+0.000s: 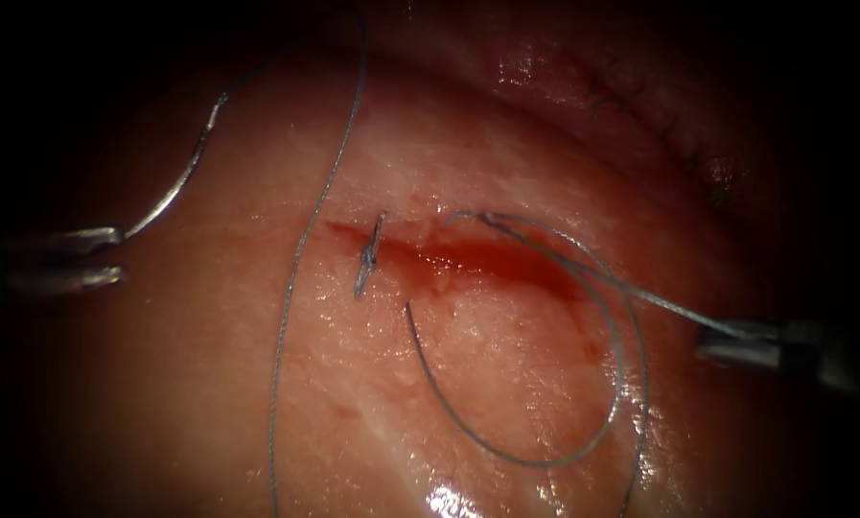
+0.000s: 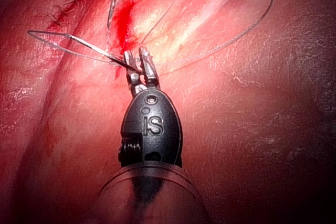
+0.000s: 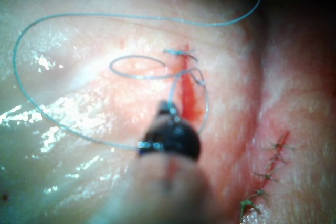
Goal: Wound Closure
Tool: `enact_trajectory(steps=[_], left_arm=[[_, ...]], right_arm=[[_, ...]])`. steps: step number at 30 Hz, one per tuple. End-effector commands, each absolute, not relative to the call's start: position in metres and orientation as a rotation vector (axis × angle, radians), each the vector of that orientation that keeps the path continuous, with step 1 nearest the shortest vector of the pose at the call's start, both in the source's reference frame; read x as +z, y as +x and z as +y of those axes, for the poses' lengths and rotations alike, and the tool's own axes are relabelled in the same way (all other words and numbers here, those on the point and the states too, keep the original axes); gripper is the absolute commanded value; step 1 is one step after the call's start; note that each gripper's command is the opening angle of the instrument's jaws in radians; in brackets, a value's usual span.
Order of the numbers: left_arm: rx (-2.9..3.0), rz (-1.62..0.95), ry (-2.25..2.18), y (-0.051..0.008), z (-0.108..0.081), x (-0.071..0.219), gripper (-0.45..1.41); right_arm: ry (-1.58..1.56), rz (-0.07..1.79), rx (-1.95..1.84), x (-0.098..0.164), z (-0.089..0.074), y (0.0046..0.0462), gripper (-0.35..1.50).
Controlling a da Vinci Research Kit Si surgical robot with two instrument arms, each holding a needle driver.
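Tissue (image 1: 209, 384): pork belly, glistening, with an open cut (image 1: 477, 257) near the middle, red fluid (image 1: 492, 259) pooled along it

Stitch (image 1: 370, 254): one knotted stitch across the cut's left end

Older sutured line (image 1: 660, 120): dark stitches, far upper right, well apart from the open cut

Left end effector (image 1: 113, 257): at the left edge; upper jaw grips the curved needle (image 1: 175, 187) at its pointed end; a gap shows between the jaw tips in the endoscope view

Needle: clear of the tissue, left of the cut, arcing upward from the jaws

Right end effector (image 1: 712, 341): at the right edge, closed on the thread (image 1: 300, 259)

Thread: taut from the right jaws to the cut's upper lip; slack loops lie below the cut; a long strand runs top to bottom left of the stitch
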State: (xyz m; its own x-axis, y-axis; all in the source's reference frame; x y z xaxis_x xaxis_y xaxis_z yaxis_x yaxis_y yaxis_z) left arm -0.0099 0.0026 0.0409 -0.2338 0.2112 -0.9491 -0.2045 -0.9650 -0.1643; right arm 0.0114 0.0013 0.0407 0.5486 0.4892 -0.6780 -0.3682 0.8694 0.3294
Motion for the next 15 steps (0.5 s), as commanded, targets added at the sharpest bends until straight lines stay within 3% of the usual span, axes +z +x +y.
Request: enact_trajectory(steps=[1,7,15], left_arm=[[2.278,-0.016,-1.755,-0.0103,0.002,0.042,-0.45],[2.284,-0.02,-1.752,-0.0103,0.002,0.042,-0.45],[2.284,-0.018,-1.752,-0.0105,0.002,0.042,-0.45]], right_arm=[[0.145,0.79,0.51,0.044,0.001,0.0107,-0.35],[0.158,0.743,0.449,0.047,-0.002,0.0112,-0.35],[0.208,0.819,0.381,0.046,-0.006,0.0215,-0.35]])
